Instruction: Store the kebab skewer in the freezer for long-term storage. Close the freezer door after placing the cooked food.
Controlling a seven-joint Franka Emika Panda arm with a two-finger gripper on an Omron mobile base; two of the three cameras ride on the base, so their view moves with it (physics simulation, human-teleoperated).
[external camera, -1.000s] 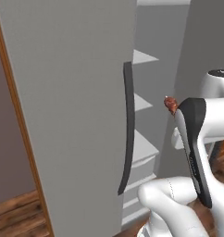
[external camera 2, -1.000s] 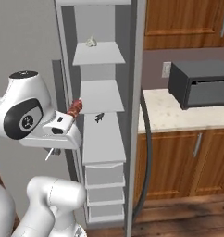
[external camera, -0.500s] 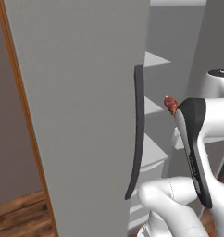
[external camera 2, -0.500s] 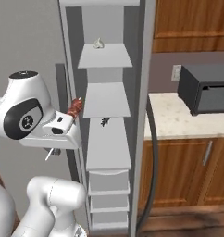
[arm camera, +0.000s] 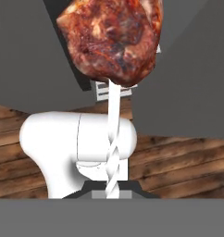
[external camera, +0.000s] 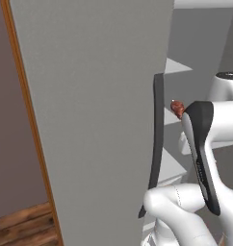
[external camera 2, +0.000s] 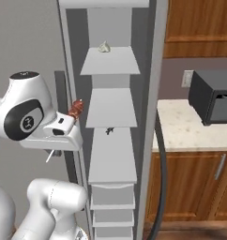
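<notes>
Freezer (external camera 2: 110, 154) shelves nearly bare, open | freezer door (external camera: 94, 120) edge beside arm | end effector (arm camera: 113, 187) clamps kebab skewer (arm camera: 113, 41)

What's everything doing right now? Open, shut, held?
Freezer door: open, swung wide.
Freezer: open, white shelves showing.
Skewer: held by its stick, not yet on a shelf.
Gripper: shut on the skewer.
Microwave: on the counter, door shut.
</notes>
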